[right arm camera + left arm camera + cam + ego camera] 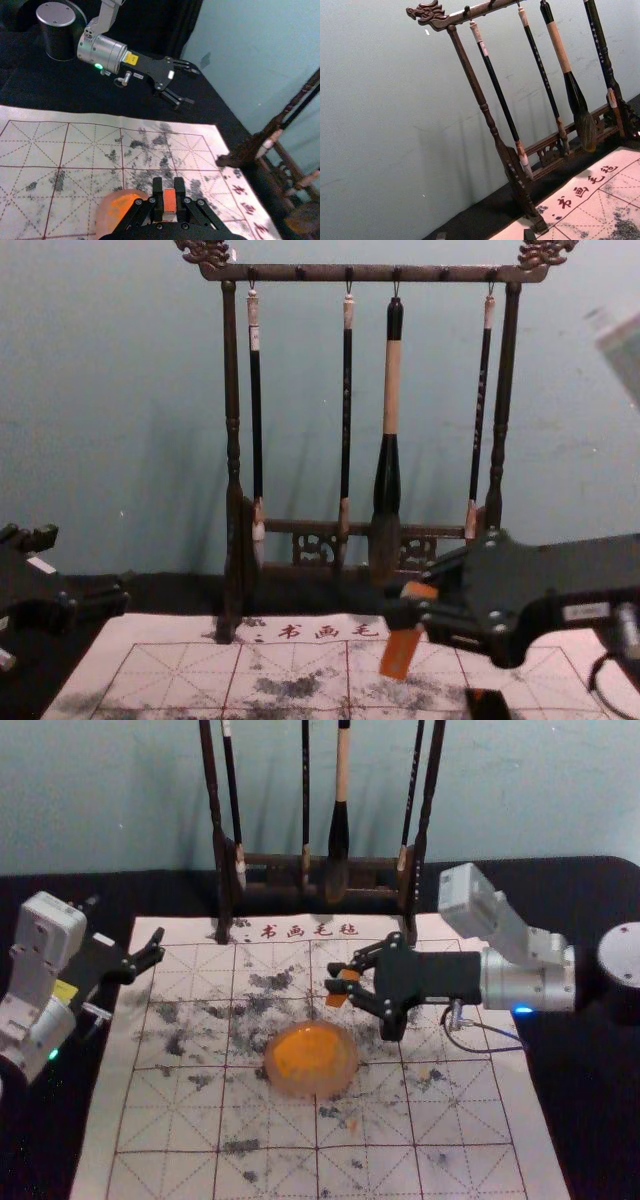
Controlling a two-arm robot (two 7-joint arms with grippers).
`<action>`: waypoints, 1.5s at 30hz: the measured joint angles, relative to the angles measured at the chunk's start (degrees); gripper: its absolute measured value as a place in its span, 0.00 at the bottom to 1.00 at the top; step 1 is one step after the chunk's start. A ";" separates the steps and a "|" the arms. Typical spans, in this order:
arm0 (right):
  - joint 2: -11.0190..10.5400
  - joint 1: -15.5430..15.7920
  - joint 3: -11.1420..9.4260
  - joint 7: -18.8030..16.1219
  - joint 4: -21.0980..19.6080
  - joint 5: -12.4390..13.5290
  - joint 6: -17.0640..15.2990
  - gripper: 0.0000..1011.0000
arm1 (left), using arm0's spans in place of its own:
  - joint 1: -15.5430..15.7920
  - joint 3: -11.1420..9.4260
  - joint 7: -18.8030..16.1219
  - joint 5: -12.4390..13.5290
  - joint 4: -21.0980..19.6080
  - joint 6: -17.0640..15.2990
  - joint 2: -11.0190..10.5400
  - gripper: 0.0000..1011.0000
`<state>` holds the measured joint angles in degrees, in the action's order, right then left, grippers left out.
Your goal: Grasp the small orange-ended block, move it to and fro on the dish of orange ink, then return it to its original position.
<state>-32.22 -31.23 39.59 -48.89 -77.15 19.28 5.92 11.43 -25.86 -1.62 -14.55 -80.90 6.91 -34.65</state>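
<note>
My right gripper (343,978) is above the mat, behind and slightly right of the dish, shut on the orange-ended block (337,1000). In the right wrist view, that gripper (169,197) pinches the block (169,201) between its fingers, with a pale part below the orange. The chest view shows the block (400,652) tilted, its orange lower part hanging below the fingers. A round translucent dish (310,1088) holds orange ink; its edge also appears in the right wrist view (103,220). My left gripper (130,982) is parked open at the left; its fingertips (485,235) edge into the left wrist view.
A white gridded mat (470,1120) with grey ink marks lies on the black table (600,1120). Behind the dish stands a dark wooden rack (232,440) with several hanging brushes. A small dark object (487,705) with an orange edge is low in the chest view.
</note>
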 joint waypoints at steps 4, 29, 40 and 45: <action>-2.56 1.49 -1.37 0.85 -2.87 0.43 0.05 0.13 | 0.00 0.00 0.00 0.00 0.00 0.00 0.00 0.99; -6.29 5.80 -5.30 3.29 -2.70 0.48 -1.74 0.13 | 0.00 0.00 0.00 0.00 0.00 0.00 0.00 0.99; -4.62 5.10 -4.82 2.97 -0.35 -0.08 -2.08 0.13 | 0.00 0.00 0.00 0.00 0.00 0.00 0.00 0.99; -4.03 4.81 -4.61 2.94 0.52 -0.37 -2.13 0.13 | 0.00 0.00 0.00 0.00 0.00 0.00 0.00 0.99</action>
<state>-36.25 -26.42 34.98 -45.95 -76.63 18.90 3.79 11.43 -25.86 -1.62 -14.55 -80.90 6.91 -34.65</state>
